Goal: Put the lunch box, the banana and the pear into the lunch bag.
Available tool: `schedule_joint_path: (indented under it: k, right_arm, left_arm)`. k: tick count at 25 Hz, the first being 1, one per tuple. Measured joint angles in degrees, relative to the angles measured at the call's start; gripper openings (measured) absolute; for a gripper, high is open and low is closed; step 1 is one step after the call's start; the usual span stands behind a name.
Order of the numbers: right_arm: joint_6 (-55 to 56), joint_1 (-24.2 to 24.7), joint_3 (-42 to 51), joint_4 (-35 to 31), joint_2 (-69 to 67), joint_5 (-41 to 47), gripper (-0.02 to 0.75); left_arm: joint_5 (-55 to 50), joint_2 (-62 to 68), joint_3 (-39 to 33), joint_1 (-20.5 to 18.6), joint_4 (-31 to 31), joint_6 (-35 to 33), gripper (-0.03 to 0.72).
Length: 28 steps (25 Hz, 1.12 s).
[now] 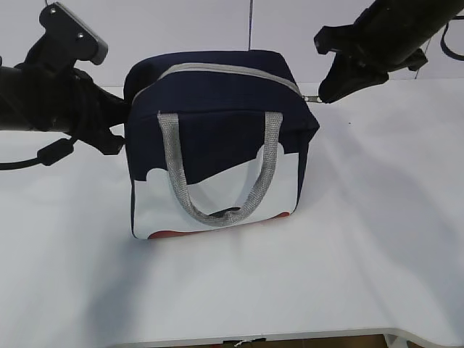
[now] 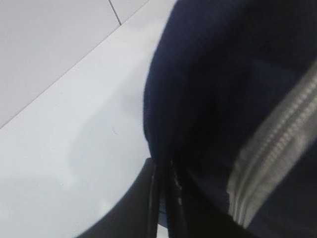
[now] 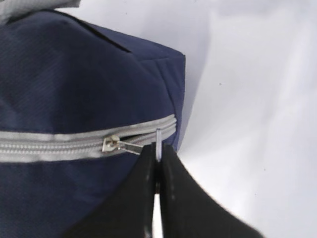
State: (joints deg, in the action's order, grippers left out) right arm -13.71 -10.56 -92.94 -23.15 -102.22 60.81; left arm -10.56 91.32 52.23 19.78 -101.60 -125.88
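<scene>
Lunch bag (image 1: 217,130) sits mid-table, front edge clear — right gripper (image 3: 157,161) pinches the ring pull (image 3: 158,144); left gripper (image 2: 166,171) seemingly clamps fabric.

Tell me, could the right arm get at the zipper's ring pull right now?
Yes, apparently: the right end effector is already shut on the metal ring pull at the end of the lunch bag, with nothing in between. The left end effector pinches the bag's fabric at the opposite side.
</scene>
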Motion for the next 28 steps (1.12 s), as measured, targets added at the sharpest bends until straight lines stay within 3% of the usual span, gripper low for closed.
schedule_joint_path:
  k: [10,28]
  right_arm:
    - [3.18,0.87,0.11,-0.36,0.00,-6.04,0.018]
    - [5.48,1.09,0.11,-1.57,-6.78,-7.37,0.018]
  left_arm:
    - [0.00,0.00,0.00,0.00,0.00,-0.13,-0.016]
    - [0.00,0.00,0.00,0.00,0.00,-0.17,-0.016]
